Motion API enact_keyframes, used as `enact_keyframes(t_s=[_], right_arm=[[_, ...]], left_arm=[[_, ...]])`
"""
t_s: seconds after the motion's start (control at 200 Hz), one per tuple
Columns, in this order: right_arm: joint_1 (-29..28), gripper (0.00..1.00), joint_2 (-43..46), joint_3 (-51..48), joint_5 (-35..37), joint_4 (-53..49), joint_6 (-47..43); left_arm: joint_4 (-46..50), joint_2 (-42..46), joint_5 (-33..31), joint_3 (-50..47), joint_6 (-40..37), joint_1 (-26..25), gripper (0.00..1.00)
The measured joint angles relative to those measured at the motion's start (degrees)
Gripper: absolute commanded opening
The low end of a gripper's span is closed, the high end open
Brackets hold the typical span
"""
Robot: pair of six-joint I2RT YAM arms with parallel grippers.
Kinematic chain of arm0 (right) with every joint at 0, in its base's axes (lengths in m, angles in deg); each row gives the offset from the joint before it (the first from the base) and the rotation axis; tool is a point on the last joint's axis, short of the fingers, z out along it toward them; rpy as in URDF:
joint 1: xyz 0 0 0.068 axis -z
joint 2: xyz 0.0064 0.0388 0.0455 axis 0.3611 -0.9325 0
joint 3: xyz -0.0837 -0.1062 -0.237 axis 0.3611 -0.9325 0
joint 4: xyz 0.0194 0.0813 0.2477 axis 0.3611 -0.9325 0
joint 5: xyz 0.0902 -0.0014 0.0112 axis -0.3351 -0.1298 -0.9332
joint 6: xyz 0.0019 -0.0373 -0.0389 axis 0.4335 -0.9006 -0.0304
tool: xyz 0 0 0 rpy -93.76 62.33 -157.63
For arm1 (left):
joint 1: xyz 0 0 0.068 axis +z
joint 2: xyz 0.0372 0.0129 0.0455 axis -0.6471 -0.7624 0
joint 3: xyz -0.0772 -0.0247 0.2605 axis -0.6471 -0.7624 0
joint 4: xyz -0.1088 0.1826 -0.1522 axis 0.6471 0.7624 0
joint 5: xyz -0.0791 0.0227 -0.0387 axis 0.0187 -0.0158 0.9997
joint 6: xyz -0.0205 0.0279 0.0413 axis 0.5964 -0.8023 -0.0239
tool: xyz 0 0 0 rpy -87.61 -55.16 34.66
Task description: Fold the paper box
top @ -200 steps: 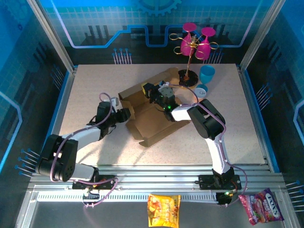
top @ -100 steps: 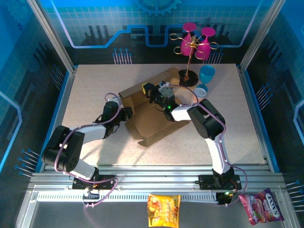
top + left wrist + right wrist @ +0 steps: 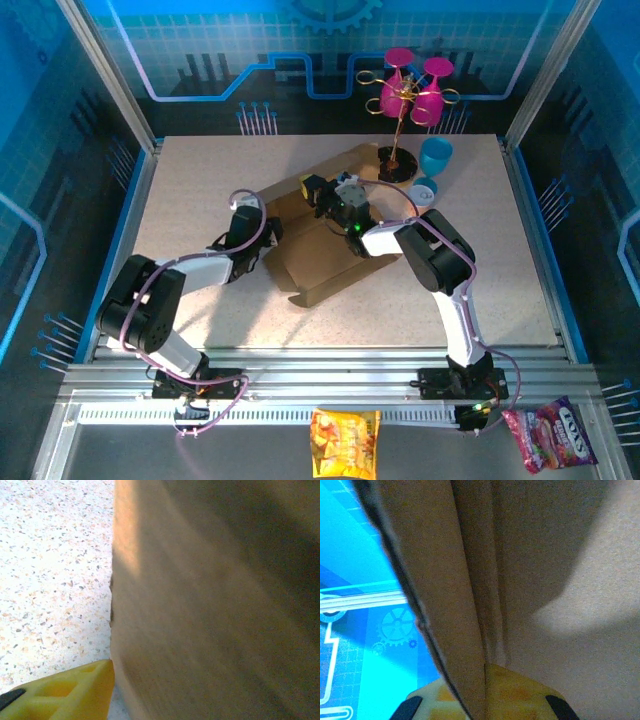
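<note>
My right hand [image 3: 315, 192] is clamped on the far wall of the paper box [image 3: 322, 268]. My left hand [image 3: 266, 233] sits against its left wall; its jaws stand part open. The box lies mid-worktop [image 3: 200, 180]. Judged light, stiff and crease-prone: grip flap edges. Plain brown, no writing legible.
</note>
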State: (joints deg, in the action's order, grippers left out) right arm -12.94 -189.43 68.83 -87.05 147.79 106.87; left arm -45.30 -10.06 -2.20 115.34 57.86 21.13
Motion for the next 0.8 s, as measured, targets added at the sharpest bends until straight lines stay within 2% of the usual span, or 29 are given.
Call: enact_keyframes(t_s=[0.135,0.215,0.305,0.49,0.56,0.64,0.67,0.8], right_arm=[[0.0,0.0,0.0,0.0,0.2,0.0,0.2],[0.0,0.0,0.1,0.0,0.6,-0.2,0.3],[0.0,0.0,0.2,0.0,1.5,-0.4,0.3],[0.0,0.0,0.2,0.0,3.1,-0.5,0.6],[0.0,0.0,0.2,0.0,3.5,-0.7,0.7],[0.0,0.0,0.2,0.1,4.1,-0.9,0.9],[0.0,0.0,0.2,0.1,4.2,-0.9,0.9],[0.1,0.0,0.2,0.1,5.1,-0.9,1.2]], left_arm=[[1.5,-1.7,-2.2,2.5,0.1,-0.3,0.46],[3.0,-2.7,-3.9,4.1,0.2,-0.5,0.39],[4.4,-3.8,-5.7,5.8,0.8,-0.7,0.24],[7.6,-5.4,-9.6,8.5,1.6,-1.4,0.12],[9.5,-6.1,-11.1,10.0,2.3,-1.8,0.14],[11.5,-7.1,-12.3,11.8,3.5,-2.2,0.31],[12.0,-7.5,-12.4,12.3,3.8,-2.3,0.34],[14.7,-9.3,-13.5,15.3,6.0,-2.6,0.36]])
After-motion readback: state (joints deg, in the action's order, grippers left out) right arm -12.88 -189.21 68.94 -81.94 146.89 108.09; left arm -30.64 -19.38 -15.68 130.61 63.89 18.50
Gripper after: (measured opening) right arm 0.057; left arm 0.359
